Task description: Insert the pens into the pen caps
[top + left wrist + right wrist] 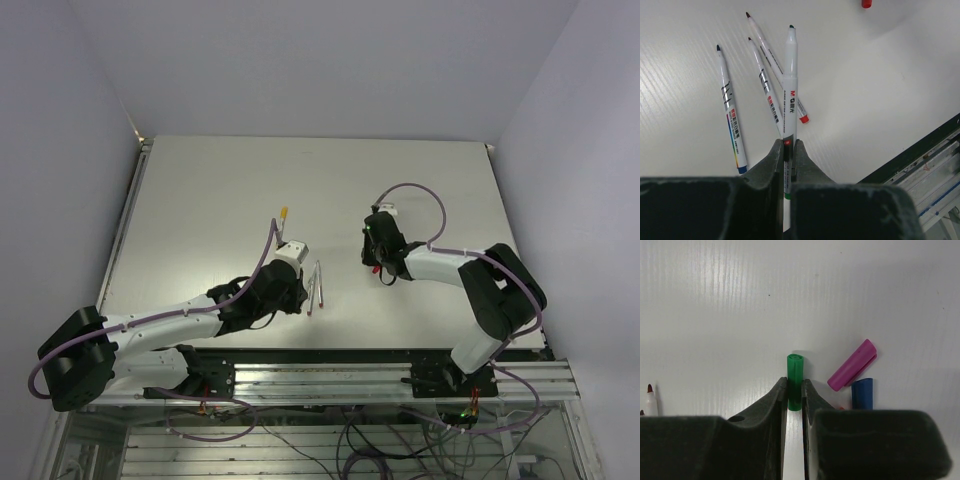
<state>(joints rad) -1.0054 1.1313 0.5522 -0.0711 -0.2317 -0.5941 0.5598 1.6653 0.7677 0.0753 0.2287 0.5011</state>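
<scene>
**Item 1. Left gripper (788, 150).** We record it clenched on one pen (790, 75). Both fingers (772, 162) press the lower barrel. The dark tip points away from the fingers, and a green end shows behind them, toward the wrist.

**Item 2. Loose pens, three, on the table (880, 75).** All lie beyond the left fingertips and to their left, uncapped, with tips pointing away.
- The blue-ended pen (732, 120) lies farthest left, apart from the others.
- The middle pen (764, 85) runs in close beside the held barrel.
- The red-ended pen (766, 50) passes behind the held barrel, and its coloured end lies just right of it.

**Item 3. Red cap (866, 3).** It lies far beyond the left fingers and to their right, cut by the frame edge.

**Item 4. Right gripper (795, 390).** We record it grasping the green cap (795, 371). The cap is pinched at its near half between both fingers (775, 402), with its far end sticking out past the fingertips.

**Item 5. Purple cap (852, 365).** It lies tilted on the table, right of the right fingertips.

**Item 6. Blue cap (862, 394).** It sits just beside the right-hand finger, its top under the purple cap's lower end. We cannot tell whether the two touch.

**Item 7. Pen tip (650, 402).** It is dark red, far left of the right fingers, and its barrel is mostly hidden.
</scene>
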